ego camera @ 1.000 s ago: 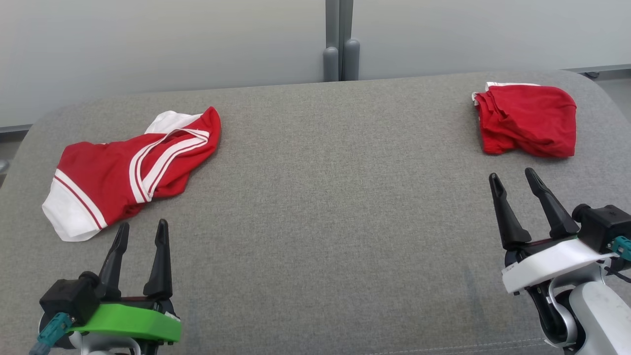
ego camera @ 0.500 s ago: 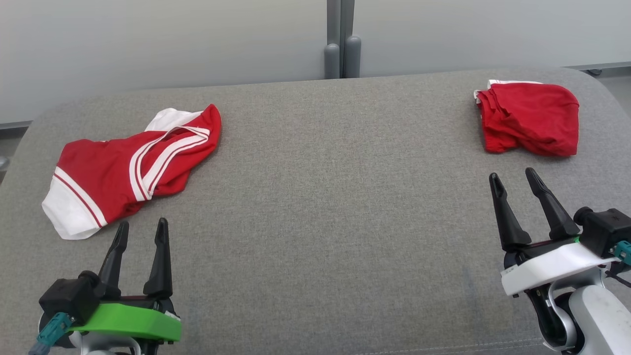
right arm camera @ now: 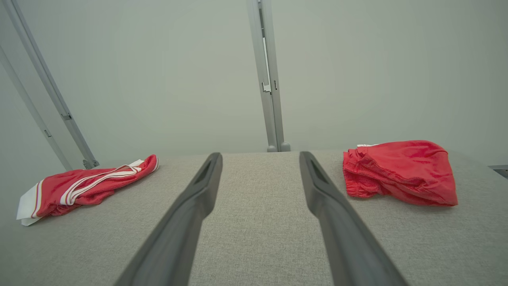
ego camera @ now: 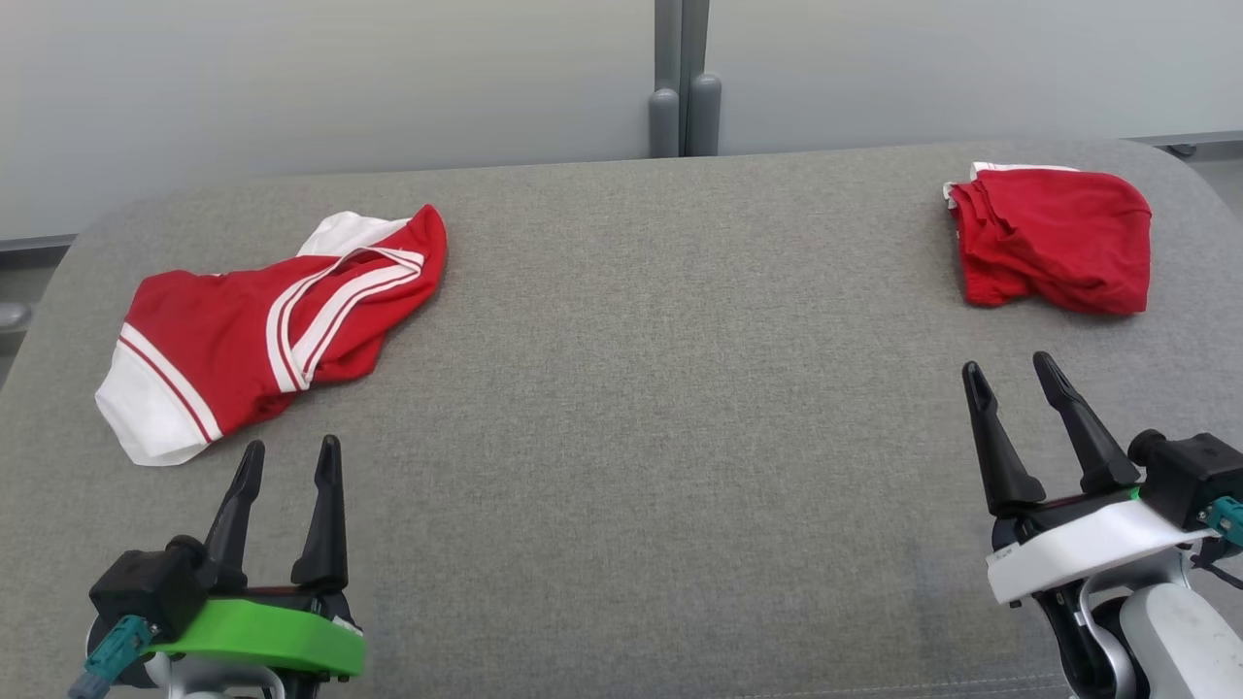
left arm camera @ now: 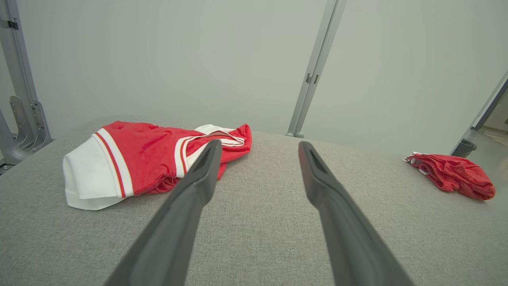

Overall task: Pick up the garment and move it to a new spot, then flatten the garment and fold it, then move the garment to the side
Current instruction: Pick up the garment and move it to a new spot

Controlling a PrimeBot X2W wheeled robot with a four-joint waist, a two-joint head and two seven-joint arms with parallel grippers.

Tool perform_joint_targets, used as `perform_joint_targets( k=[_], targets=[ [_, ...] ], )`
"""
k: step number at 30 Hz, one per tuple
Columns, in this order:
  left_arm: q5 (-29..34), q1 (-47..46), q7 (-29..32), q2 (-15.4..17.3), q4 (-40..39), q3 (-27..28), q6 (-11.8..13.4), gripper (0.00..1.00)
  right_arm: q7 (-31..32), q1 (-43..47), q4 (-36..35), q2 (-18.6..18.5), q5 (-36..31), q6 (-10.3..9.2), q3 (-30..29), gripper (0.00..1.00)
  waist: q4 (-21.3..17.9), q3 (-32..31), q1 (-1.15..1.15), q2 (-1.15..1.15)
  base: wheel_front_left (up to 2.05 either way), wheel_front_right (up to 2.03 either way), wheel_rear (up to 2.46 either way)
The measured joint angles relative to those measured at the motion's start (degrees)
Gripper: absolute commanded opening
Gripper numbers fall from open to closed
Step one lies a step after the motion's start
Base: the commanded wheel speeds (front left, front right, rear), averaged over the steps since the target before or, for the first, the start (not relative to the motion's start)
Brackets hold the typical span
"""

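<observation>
A red garment with white stripes and a white hem (ego camera: 262, 335) lies crumpled at the left of the grey fabric-covered table (ego camera: 631, 388); it also shows in the left wrist view (left arm camera: 147, 159) and the right wrist view (right arm camera: 83, 186). My left gripper (ego camera: 291, 445) is open just in front of it, apart from the cloth, fingers (left arm camera: 198, 186) empty. A second red garment (ego camera: 1054, 238) sits bunched in a compact pile at the far right (right arm camera: 401, 172) (left arm camera: 452, 174). My right gripper (ego camera: 1008, 364) is open and empty in front of that pile, not touching it.
The table's far corners are rounded and its far edge meets pale wall panels with a grey post (ego camera: 685, 97) at the middle. A metal frame (left arm camera: 20, 123) stands off the left end. Wide bare fabric lies between the two garments.
The whole head picture has shifted a little right and down, so the camera moved. Both garments lie as before and both grippers stay open.
</observation>
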Motion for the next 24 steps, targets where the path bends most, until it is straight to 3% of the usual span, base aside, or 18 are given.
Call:
perform_joint_targets(
  k=[11, 24],
  targets=[
    [0.56, -0.07, 0.01, -0.08, 0.86, -0.22, -0.03, 1.0, 0.0, 0.69, 0.0, 0.58, -0.47, 2.01, -0.12, 1.0, 3.68, -0.09, 0.0, 0.0, 0.0, 0.0, 0.0],
    [0.57, -0.17, 0.01, -0.1, 2.24, 0.18, -0.02, 1.0, 0.0, 0.53, 0.54, 1.83, -1.54, 4.03, 0.85, 1.0, 10.6, 0.23, 0.0, 0.0, 0.0, 0.0, 0.0]
  ],
)
